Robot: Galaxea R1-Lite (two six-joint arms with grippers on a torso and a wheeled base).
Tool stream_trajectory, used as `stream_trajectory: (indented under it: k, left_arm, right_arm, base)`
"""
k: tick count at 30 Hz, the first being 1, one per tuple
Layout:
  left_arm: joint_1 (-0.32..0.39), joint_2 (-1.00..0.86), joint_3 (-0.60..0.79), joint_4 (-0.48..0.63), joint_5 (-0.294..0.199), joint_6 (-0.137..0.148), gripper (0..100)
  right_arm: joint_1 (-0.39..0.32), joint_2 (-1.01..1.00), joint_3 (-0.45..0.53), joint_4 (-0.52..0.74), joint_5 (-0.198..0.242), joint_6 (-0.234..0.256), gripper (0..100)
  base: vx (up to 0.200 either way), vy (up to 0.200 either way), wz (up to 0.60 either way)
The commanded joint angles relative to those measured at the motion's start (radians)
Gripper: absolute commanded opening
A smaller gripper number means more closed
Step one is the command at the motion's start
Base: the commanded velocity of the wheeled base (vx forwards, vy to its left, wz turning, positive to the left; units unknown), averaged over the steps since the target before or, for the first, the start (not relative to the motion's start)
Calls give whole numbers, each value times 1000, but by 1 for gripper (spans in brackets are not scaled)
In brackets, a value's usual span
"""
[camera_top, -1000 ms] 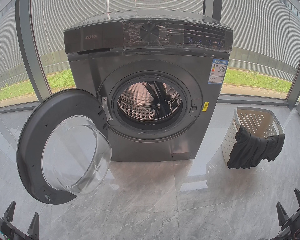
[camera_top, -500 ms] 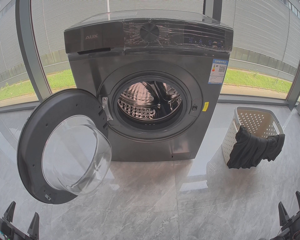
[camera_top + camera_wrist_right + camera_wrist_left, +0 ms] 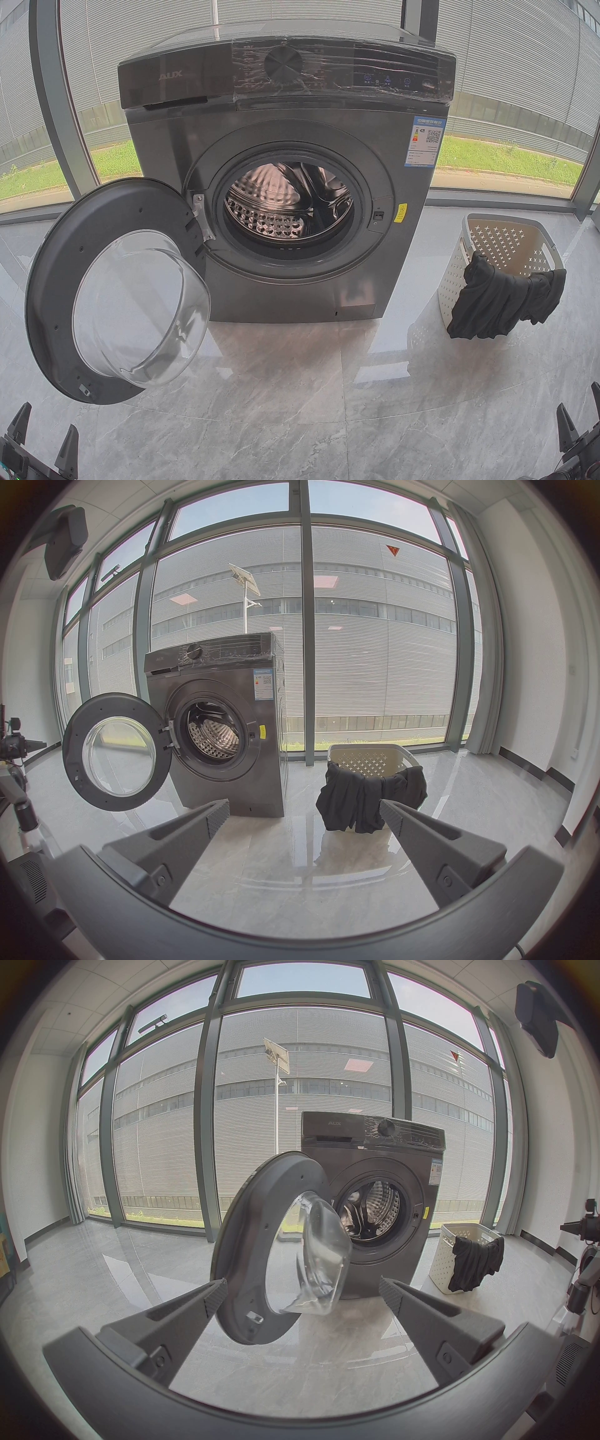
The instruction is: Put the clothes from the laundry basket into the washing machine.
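A grey front-loading washing machine (image 3: 281, 125) stands ahead, its round door (image 3: 112, 294) swung wide to the left and the steel drum (image 3: 287, 200) bare inside. To its right a white laundry basket (image 3: 509, 240) sits on the floor with black clothes (image 3: 500, 303) draped over its near rim. My left gripper (image 3: 42, 434) is low at the near left, open and holding nothing. My right gripper (image 3: 581, 412) is low at the near right, open too. The right wrist view shows the black clothes (image 3: 369, 795) ahead between its fingers (image 3: 437, 842), well beyond them.
Polished grey marble floor (image 3: 350, 387) lies between me and the machine. Tall windows with dark frames (image 3: 53, 100) run behind. The open door (image 3: 275, 1247) juts out into the floor on the left side.
The whole head view has shifted slightly, so the machine and basket sit a bit further left in the picture. Both grippers have moved a little too, still open.
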Motion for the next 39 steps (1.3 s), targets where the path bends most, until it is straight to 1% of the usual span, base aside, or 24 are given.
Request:
stream_trajectory:
  k: [1,3,15,24,35,39]
  left_arm:
    - [0,-18,15,0,1,0,100]
    - [0,-18,16,0,2,-3,100]
    - [0,-18,15,0,4,-4,100]
    - [0,-18,16,0,4,-1,100]
    - [0,-18,16,0,2,0,100]
    - [0,-18,16,0,2,5,100]
  right_arm:
    - [0,-11,16,0,0,0,100]
    - [0,-11,16,0,0,0,100]
    - [0,-11,16,0,0,0,100]
    - [0,-11,16,0,0,0,100]
    - [0,-11,16,0,0,0,100]
    - [0,-11,16,0,0,0,100]
  base:
    - [0,0,0]
    - [0,0,0]
    - [200,0,0]
    - [0,0,0]
    - [0,-200,0]
    - [0,-200,0]
